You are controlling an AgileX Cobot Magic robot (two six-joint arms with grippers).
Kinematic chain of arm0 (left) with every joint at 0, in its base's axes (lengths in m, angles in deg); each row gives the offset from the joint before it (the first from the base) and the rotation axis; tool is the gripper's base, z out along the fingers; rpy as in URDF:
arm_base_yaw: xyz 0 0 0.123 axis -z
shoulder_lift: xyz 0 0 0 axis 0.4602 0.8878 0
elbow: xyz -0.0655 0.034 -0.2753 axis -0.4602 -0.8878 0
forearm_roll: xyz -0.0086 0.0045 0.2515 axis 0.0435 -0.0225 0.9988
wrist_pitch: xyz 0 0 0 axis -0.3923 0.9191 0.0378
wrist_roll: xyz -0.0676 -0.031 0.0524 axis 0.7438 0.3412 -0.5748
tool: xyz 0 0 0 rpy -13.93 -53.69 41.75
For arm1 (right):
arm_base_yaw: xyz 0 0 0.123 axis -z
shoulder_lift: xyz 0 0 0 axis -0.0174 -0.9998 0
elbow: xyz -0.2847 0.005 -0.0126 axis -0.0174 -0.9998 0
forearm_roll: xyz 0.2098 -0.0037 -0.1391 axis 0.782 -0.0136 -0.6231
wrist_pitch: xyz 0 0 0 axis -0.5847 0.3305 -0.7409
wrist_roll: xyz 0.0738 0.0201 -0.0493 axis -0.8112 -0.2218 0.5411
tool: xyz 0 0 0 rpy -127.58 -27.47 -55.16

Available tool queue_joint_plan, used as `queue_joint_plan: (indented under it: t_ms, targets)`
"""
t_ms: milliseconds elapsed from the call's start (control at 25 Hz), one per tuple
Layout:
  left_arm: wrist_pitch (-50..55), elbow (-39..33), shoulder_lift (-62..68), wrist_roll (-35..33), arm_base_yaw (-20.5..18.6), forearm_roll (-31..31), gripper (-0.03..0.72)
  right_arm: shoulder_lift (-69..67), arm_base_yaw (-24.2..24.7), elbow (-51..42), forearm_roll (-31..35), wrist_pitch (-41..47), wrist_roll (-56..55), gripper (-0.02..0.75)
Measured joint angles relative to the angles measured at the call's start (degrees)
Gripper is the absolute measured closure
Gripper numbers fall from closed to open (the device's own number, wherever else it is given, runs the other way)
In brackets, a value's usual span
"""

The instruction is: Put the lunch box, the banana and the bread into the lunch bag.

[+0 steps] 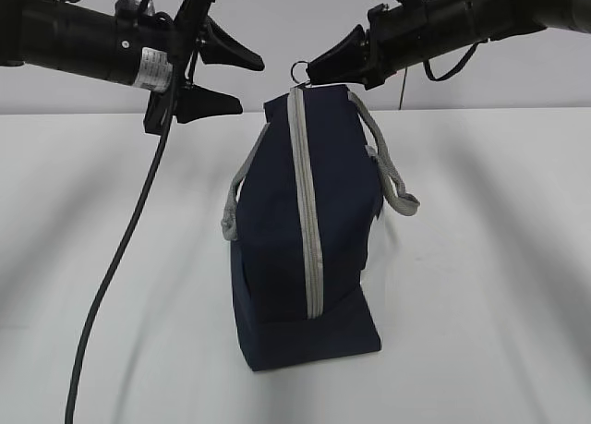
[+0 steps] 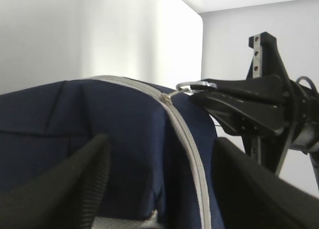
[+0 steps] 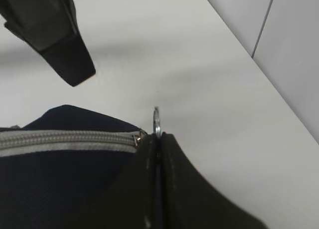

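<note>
One navy-blue fabric lunch bag (image 1: 309, 230) with a grey zipper strip (image 1: 307, 212) stands upright at the middle of the white worktop (image 1: 499, 285), its narrow end toward the exterior camera. The zipper runs closed from the bag's base up to its top edge. Two grey webbing handles show, one (image 1: 238, 193) drooping at the bag's 9 o'clock side, the other (image 1: 392, 179) at its 3 o'clock side. Bare worktop lies all round the bag, with wide room to its 9 and 3 o'clock and toward the front edge; the far edge meets a pale wall.

The right tool (image 1: 319, 71) sits at the bag's 12 o'clock top corner, its two black fingers pressed together and pinching the single metal ring pull (image 3: 157, 121) at the zipper's end. The left tool (image 1: 247, 82) hangs in the air at about 10 o'clock from the bag's top, clear of the fabric, its two fingers spread wide with nothing between them.

The lunch box, banana and bread do not appear in any view.
</note>
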Motion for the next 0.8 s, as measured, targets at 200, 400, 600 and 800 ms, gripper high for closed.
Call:
queue_joint_plan:
  t_ms: [200, 400, 600, 800]
  targets:
    - [0.9, 5.6, 3.5, 6.2, 0.1, 5.9, 0.255, 0.0, 0.0, 0.0, 0.0, 0.0, 0.0, 0.738]
    - [4.1, 7.8, 3.8, 9.6, 0.2, 8.2, 0.266, 0.0, 0.0, 0.0, 0.0, 0.0, 0.0, 0.738]
    - [5.0, 8.0, 3.8, 11.2, 2.0, 9.6, 0.295, 0.0, 0.0, 0.0, 0.0, 0.0, 0.0, 0.738]
    - [5.5, 8.0, 3.8, 11.7, 3.1, 11.8, 0.323, 0.0, 0.0, 0.0, 0.0, 0.0, 0.0, 0.738]
